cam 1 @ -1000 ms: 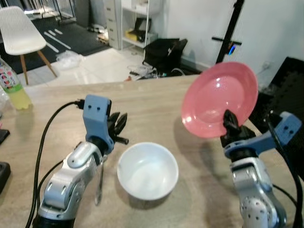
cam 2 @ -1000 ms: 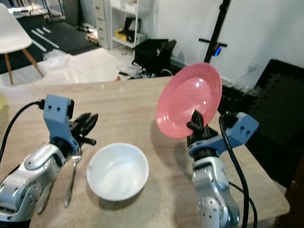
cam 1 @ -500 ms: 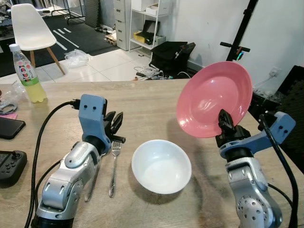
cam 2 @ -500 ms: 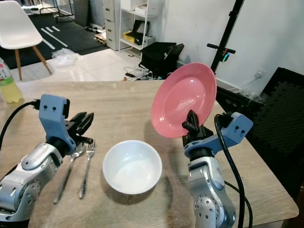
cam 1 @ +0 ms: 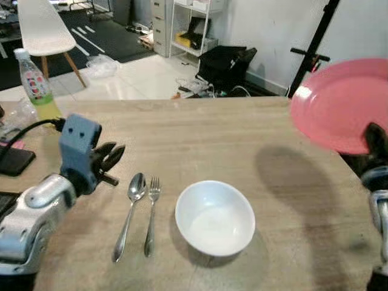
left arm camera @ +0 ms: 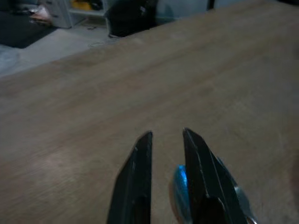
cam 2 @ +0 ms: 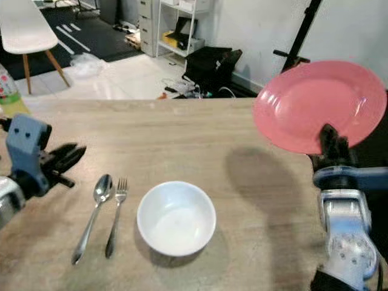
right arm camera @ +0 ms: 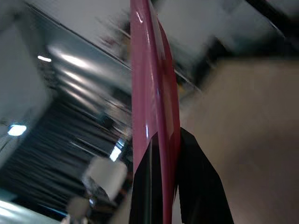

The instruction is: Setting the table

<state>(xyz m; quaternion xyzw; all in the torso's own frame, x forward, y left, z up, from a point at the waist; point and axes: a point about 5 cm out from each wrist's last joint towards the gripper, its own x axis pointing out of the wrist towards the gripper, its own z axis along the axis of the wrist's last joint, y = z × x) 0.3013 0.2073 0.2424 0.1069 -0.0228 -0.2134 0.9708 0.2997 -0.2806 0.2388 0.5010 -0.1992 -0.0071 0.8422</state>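
Note:
My right gripper [cam 2: 330, 140] is shut on the lower rim of a pink plate [cam 2: 318, 104], held tilted above the table's right edge; the plate's edge [right arm camera: 152, 93] runs between the black fingers in the right wrist view. A white bowl [cam 1: 214, 217] stands on the wooden table [cam 1: 200, 133] near the front. Left of it lie a fork [cam 1: 150, 215] and a spoon [cam 1: 128, 213], side by side. My left gripper [cam 1: 112, 154] hovers low at the left, a little apart from the spoon, fingers [left arm camera: 140, 172] slightly parted with nothing between them.
A drink bottle [cam 1: 34, 85] stands at the table's far left, a dark phone [cam 1: 15, 160] near the left edge. Beyond the table are a white chair [cam 1: 45, 27], a black bag [cam 1: 227, 63], shelves and a black stand [cam 1: 315, 42].
The camera has shifted. My right arm has carried the plate out to the right, and my left gripper has drawn back left, away from the fork and spoon.

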